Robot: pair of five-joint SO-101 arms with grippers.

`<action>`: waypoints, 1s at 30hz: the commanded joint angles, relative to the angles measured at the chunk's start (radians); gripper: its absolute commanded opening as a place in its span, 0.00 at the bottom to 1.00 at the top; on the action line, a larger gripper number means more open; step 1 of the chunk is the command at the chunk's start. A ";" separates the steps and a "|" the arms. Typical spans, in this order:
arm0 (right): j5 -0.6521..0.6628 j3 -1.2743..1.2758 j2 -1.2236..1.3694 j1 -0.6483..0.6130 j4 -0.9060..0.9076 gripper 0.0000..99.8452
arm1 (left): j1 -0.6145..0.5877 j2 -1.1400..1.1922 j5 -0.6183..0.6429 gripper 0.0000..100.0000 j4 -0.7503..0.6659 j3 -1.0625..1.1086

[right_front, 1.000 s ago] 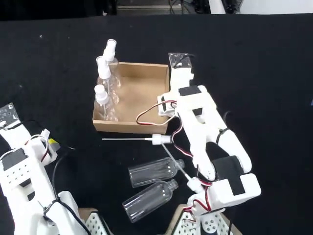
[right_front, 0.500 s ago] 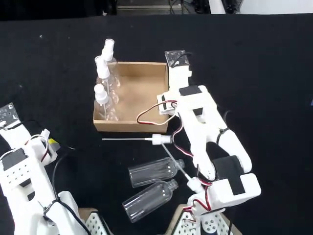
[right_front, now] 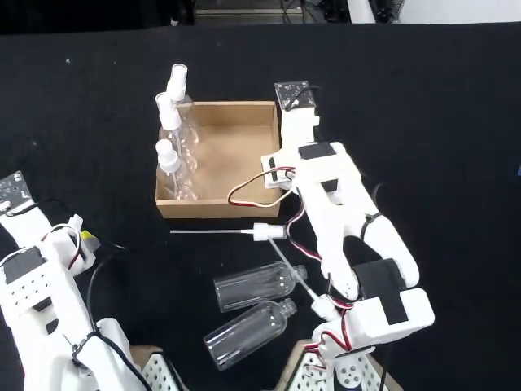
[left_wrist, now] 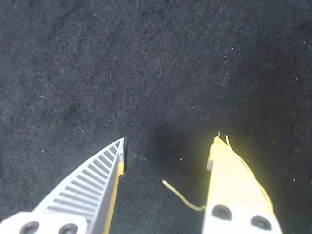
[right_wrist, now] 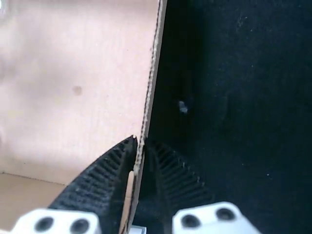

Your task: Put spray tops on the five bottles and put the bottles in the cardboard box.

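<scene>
Pinches the right-hand wall of the cardboard box (right_front: 216,210) with the right gripper (right_wrist: 140,142), jaws closed tight across the cardboard edge, one finger inside and one outside. Has dragged the box a touch farther from the arm bases and slightly toward the left arm's side over the last second. Has carried along the three capped bottles (right_front: 169,155), which stand upright in a row against the wall opposite the gripped one. Holds the left gripper (left_wrist: 168,144) spread open just above the bare black table (right_front: 423,122), with nothing between its fingers, well apart from the box. Leaves two bare bottles (right_front: 259,285) lying on their sides just beside each other, between the box and the arm bases, necks uncovered. Leaves two spray tops (right_front: 269,232) with long dip tubes loose on the table as well, one just in front of the box's near wall, the other near the bottle necks. Reads as a repositioning of the box rather than any gain in capping: three of five bottles finished and boxed, two not yet started. Probably calls next for letting go of the wall and fitting a top to a lying bottle. Risks toppling the standing bottles if the drag turns jerky.
</scene>
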 commanded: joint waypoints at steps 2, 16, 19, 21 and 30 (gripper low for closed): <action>0.011 -0.053 -0.010 0.035 -0.052 0.02 | 0.013 -0.020 0.008 0.26 -0.012 -0.010; 0.000 -0.051 -0.008 0.051 -0.054 0.06 | 0.013 -0.020 0.008 0.26 -0.011 -0.010; -0.002 -0.058 -0.016 0.049 -0.032 0.12 | 0.013 -0.020 0.008 0.26 -0.011 -0.010; -0.028 -0.073 -0.028 0.049 -0.023 0.14 | 0.013 -0.020 0.008 0.26 -0.011 -0.010; -0.023 -0.300 -0.193 0.055 0.396 0.14 | 0.013 -0.020 0.008 0.26 -0.014 -0.010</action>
